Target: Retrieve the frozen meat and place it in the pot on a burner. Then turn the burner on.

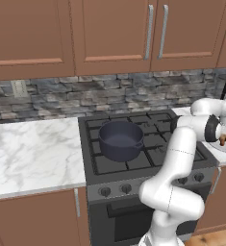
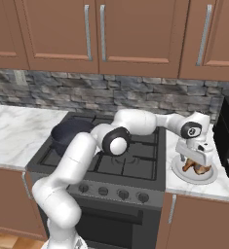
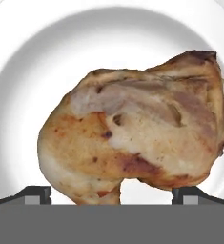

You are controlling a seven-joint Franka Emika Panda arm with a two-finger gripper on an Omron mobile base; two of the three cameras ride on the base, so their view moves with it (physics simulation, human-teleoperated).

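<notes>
Meat (image 3: 135, 131) is seen lying on a white plate (image 3: 27, 71), directly ahead of the gripper (image 3: 111, 194), whose two finger tips are spread wide at the lower edge of the hand view, one at each side of the lump. Its long axis is judged to run from lower left to upper right, the narrower end pointing down between the finger tips. In the right base view the gripper (image 2: 194, 163) is held just above the meat (image 2: 195, 168) at centre right; the pot (image 2: 69, 134) sits at centre left on a burner (image 2: 62, 154).

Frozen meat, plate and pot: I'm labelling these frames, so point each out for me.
frozen meat (image 3: 132, 128): hand view, middle of its browned surface.
white plate (image 3: 32, 71): hand view, bare inner slope.
pot (image 1: 120, 153): left base view, front outer wall.
</notes>
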